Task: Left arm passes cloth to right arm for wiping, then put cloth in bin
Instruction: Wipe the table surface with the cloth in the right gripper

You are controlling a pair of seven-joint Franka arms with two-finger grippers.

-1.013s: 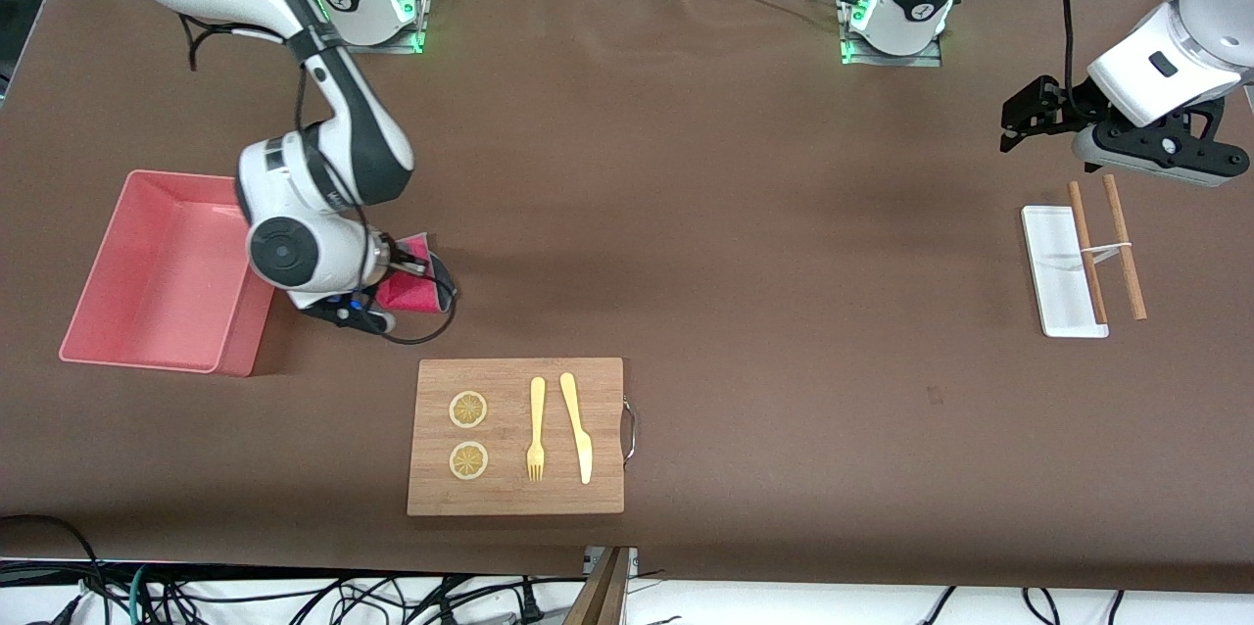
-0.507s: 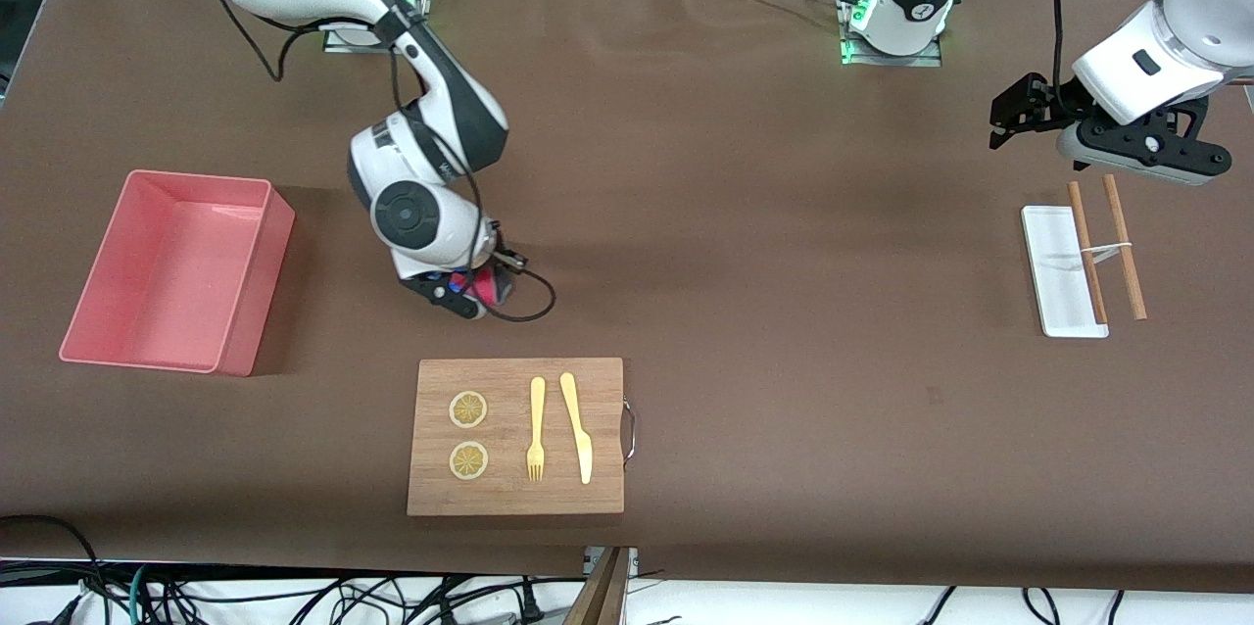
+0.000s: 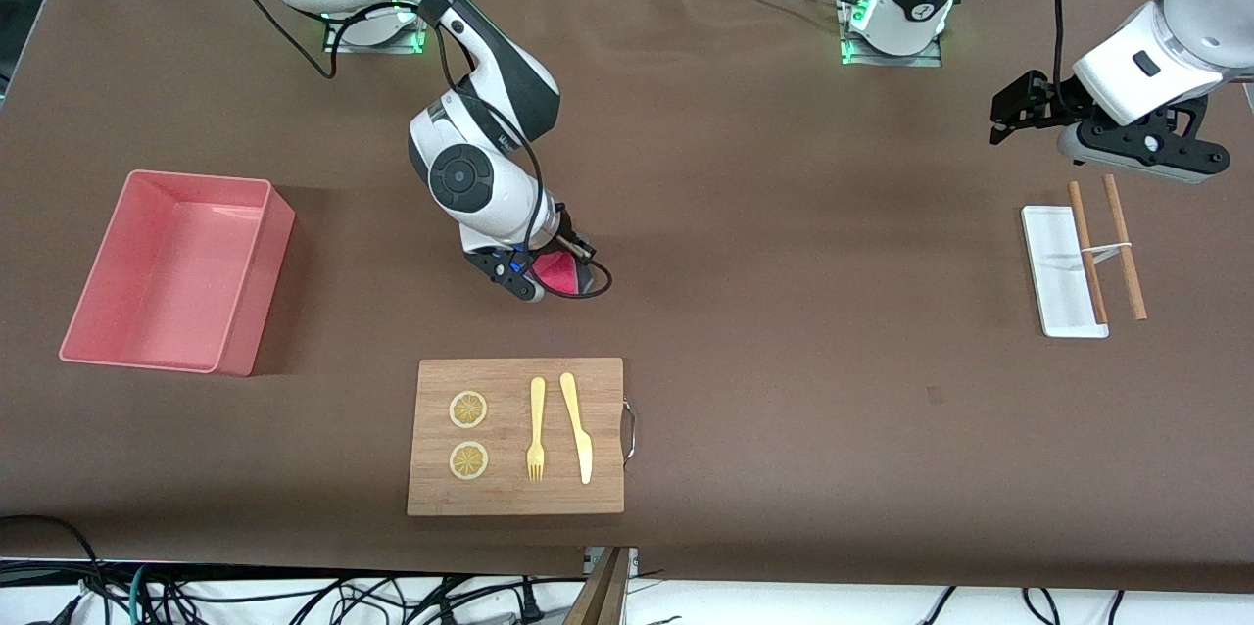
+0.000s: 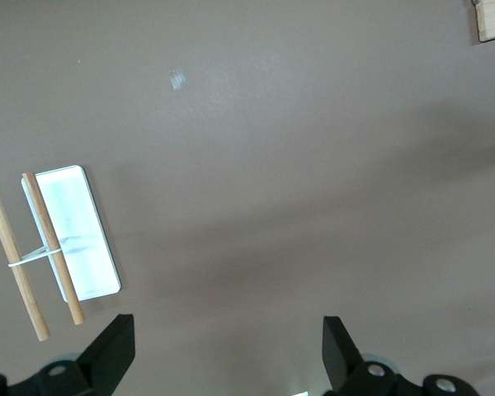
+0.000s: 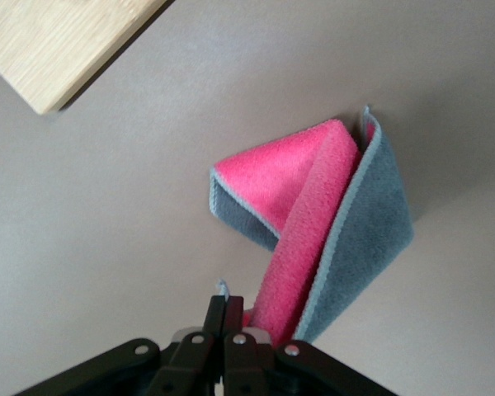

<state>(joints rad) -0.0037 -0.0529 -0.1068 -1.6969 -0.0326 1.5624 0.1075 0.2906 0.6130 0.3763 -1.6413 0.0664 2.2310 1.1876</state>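
1. Since the earlier frames, the right gripper (image 3: 537,284) has dragged the cloth (image 3: 556,270) along the bench (image 3: 784,331) away from the bin (image 3: 171,270), toward the middle.
2. Its jaws are clamped on the cloth's edge; the folded cloth lies at 12 o'clock from the board (image 3: 516,436).
3. Left gripper (image 3: 1019,108) waits, jaws apart, at 12 o'clock above the tray (image 3: 1056,272) and sticks (image 3: 1105,248).

Cloth (image 5: 330,214): small, soft, folded over itself; pink-red inner face, dark grey outer face, pale grey stitched edge. One end pinched in the right gripper (image 5: 231,318), the rest trailing on the brown table, farther from the front camera than the wooden board.

Bin (image 3: 235,297): shallow pink rectangular tub, upright, at the right arm's end of the table.
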